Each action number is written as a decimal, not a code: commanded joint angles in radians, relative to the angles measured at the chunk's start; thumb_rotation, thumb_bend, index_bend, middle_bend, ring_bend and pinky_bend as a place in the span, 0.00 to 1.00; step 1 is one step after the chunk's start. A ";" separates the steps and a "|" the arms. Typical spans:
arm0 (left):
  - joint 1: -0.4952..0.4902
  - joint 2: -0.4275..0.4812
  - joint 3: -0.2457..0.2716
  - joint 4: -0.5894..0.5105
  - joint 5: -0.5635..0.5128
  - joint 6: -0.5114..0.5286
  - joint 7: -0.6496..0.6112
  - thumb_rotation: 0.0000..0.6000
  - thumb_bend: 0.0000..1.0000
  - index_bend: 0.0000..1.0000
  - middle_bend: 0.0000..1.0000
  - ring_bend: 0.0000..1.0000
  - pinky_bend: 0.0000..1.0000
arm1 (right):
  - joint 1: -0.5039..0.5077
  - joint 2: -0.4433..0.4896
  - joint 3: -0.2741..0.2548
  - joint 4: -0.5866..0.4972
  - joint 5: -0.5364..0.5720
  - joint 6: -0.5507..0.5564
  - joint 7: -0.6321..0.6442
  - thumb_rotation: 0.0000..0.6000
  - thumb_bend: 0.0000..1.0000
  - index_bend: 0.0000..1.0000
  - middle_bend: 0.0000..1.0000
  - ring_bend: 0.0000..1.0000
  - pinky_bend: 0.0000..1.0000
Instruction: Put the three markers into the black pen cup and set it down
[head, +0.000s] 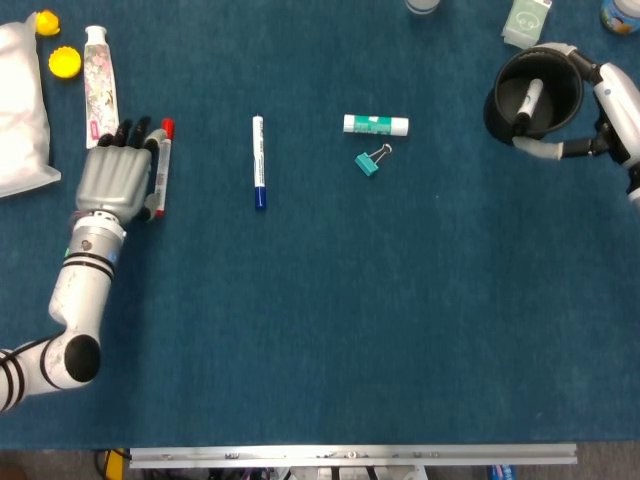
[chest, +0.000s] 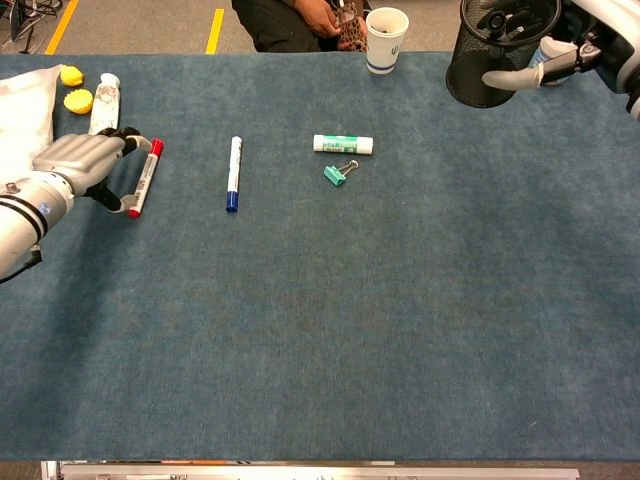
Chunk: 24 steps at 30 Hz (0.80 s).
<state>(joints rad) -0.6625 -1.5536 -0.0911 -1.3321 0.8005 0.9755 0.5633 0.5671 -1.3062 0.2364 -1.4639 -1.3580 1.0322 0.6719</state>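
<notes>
Left hand (chest: 75, 160) pinching the red marker (chest: 143, 177) low over the table, right hand (head: 600, 105) wrapped around the black cup (head: 534, 98) — one marker (head: 527, 101) inside, blue marker (head: 258, 161) lying between them

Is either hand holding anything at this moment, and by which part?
The right hand holds the black pen cup by its side wall. The left hand pinches the red marker at both ends.

We see a blue surface (head: 400, 320) carrying a blue-capped marker (head: 258, 161), a red-capped marker (head: 160, 166), a green glue stick (head: 376, 124), a teal binder clip (head: 369, 162), a tube (head: 99, 84), two yellow caps (head: 64, 62) and a paper cup (chest: 386, 38).
</notes>
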 joint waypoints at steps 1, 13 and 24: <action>-0.001 0.032 0.007 -0.026 -0.004 0.027 0.036 1.00 0.22 0.11 0.00 0.00 0.18 | -0.002 -0.001 -0.002 0.002 -0.002 0.002 0.004 1.00 0.16 0.37 0.35 0.28 0.29; -0.006 0.087 -0.037 -0.152 -0.110 0.005 0.012 1.00 0.22 0.11 0.00 0.00 0.18 | -0.007 -0.002 -0.006 0.005 -0.009 0.008 0.019 1.00 0.16 0.37 0.35 0.28 0.29; -0.005 0.052 -0.049 -0.039 -0.178 -0.007 0.007 1.00 0.22 0.11 0.00 0.00 0.18 | -0.019 0.010 -0.005 0.006 -0.002 0.015 0.028 1.00 0.16 0.37 0.35 0.28 0.29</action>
<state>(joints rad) -0.6712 -1.5077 -0.1313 -1.3607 0.6420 0.9794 0.5819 0.5481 -1.2966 0.2317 -1.4581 -1.3598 1.0468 0.7000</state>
